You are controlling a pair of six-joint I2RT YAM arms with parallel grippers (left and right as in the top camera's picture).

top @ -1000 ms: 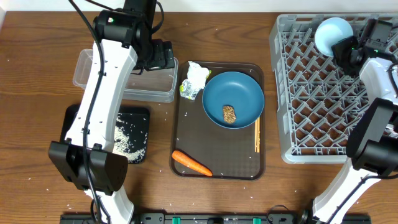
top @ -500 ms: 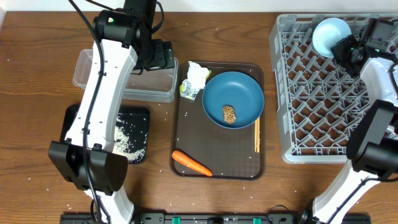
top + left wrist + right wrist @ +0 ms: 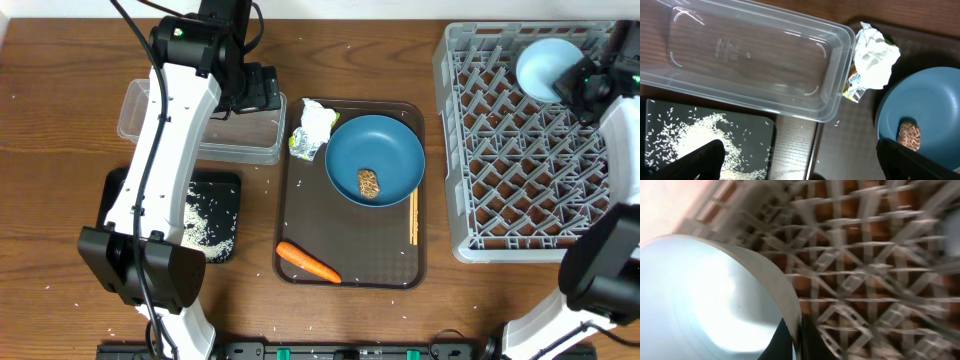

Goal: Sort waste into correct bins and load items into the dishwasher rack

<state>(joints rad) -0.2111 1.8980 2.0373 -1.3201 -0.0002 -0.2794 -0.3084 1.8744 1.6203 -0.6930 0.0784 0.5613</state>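
My right gripper (image 3: 580, 85) is shut on the rim of the white bowl (image 3: 545, 68), holding it tilted over the back middle of the grey dishwasher rack (image 3: 500, 150); the right wrist view shows the bowl (image 3: 705, 300) pinched between the fingers (image 3: 799, 335). My left gripper (image 3: 795, 160) is open and empty above the clear tub (image 3: 190, 125), near the black tray (image 3: 225, 190) with rice grains (image 3: 205, 220). The dark-blue plate (image 3: 375, 150) holds the brown lump (image 3: 369, 183). The wrapper (image 3: 314, 130), carrot (image 3: 307, 263) and chopsticks (image 3: 413, 217) lie on the brown tray.
The brown serving tray (image 3: 300, 210) sits in the middle of the wooden table. Stray rice grains are scattered on the table. The rack fills the right side. The cups are not in view.
My right gripper has carried the white bowl to the right and up over the rack. The left arm has not moved.
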